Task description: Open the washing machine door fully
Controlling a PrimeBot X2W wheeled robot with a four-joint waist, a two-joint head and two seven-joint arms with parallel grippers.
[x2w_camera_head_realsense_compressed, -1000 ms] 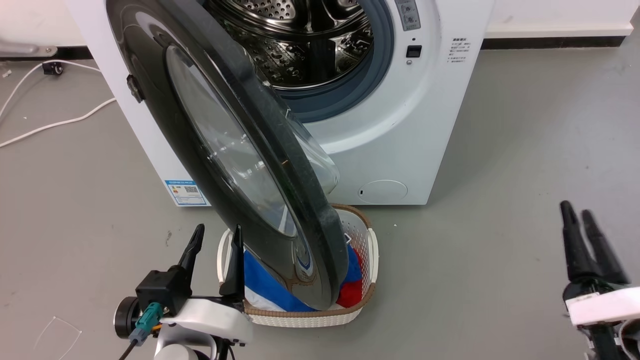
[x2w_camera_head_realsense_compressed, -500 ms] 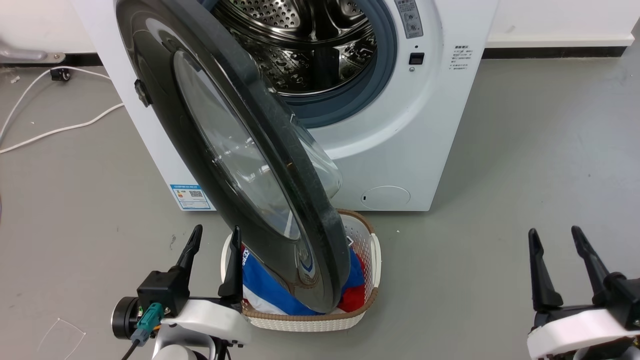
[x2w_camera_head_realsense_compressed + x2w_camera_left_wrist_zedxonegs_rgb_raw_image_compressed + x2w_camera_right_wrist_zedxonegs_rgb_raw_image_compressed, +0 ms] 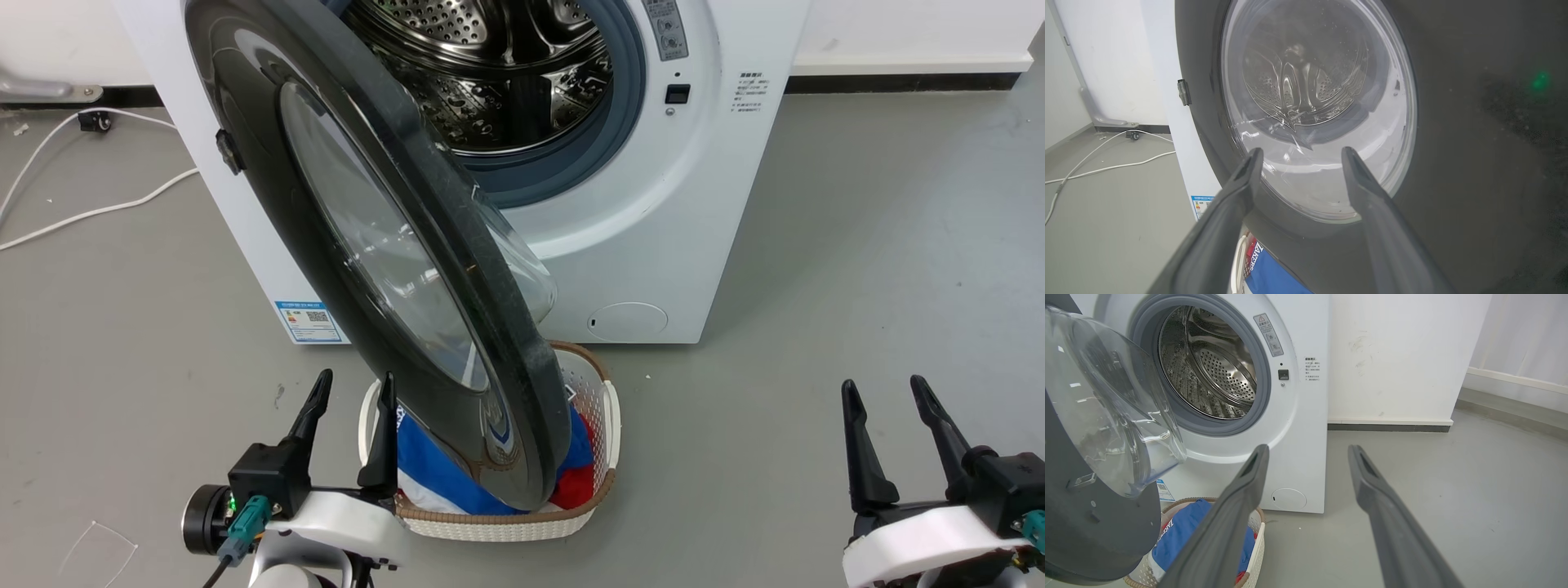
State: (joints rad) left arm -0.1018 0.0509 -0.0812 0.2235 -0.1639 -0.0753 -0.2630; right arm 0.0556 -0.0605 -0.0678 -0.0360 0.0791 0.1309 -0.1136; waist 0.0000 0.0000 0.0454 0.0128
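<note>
Both left gripper [image 3: 357, 374] and right gripper [image 3: 883, 380] stood spread, empty; washing machine door [image 3: 343, 245] hung half-open. Advised pushing its inner rim leftward, steadily.

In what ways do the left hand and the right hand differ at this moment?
The left hand is close before the washing machine door, beside the laundry basket; the right hand stands apart over the grey floor. The left hand faces the door's glass; the right hand faces the washing machine's white front. Both are open and hold nothing.

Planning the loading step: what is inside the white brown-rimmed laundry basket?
Blue and red cloth lies in the white brown-rimmed laundry basket; the glossy black round washing machine door hides the rest.
</note>
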